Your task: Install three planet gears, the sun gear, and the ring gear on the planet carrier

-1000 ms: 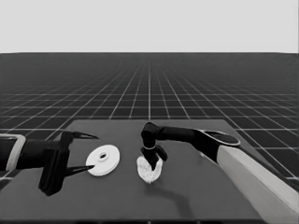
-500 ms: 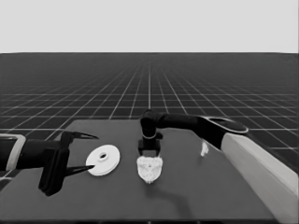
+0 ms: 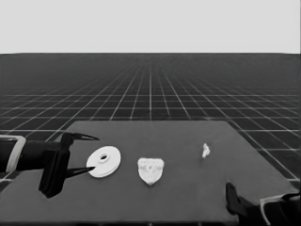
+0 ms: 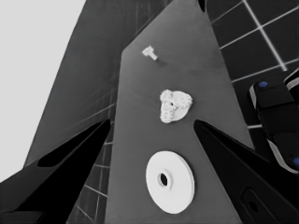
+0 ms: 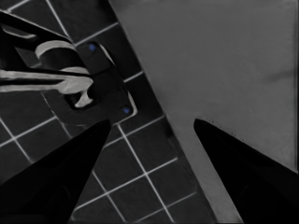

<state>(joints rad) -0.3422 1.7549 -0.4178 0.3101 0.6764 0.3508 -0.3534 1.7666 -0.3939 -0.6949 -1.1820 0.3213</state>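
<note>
The larger round part (image 3: 104,162) (image 4: 170,181), the ring gear, lies flat at the table's left. My left gripper (image 3: 86,155) (image 4: 152,122) waits there, open, one finger on each side of the disc and not holding it. In the middle of the table sits the smaller round part (image 3: 150,170), the planet carrier. Small toothed planet gears (image 4: 174,106) are clustered on top of it and cover most of it. My right gripper (image 5: 152,121) is open and empty over the table's near right corner, where its arm (image 3: 247,207) shows low in the head view.
A thin white piece (image 3: 205,150) (image 4: 150,52) lies toward the table's right. Dark machinery with blue lights (image 5: 100,81) (image 4: 275,121) stands past the table's edge above the floor grid.
The right arm has left the gear cluster in the middle and drawn back to the lower right corner. The left arm and the larger round part have not moved.
</note>
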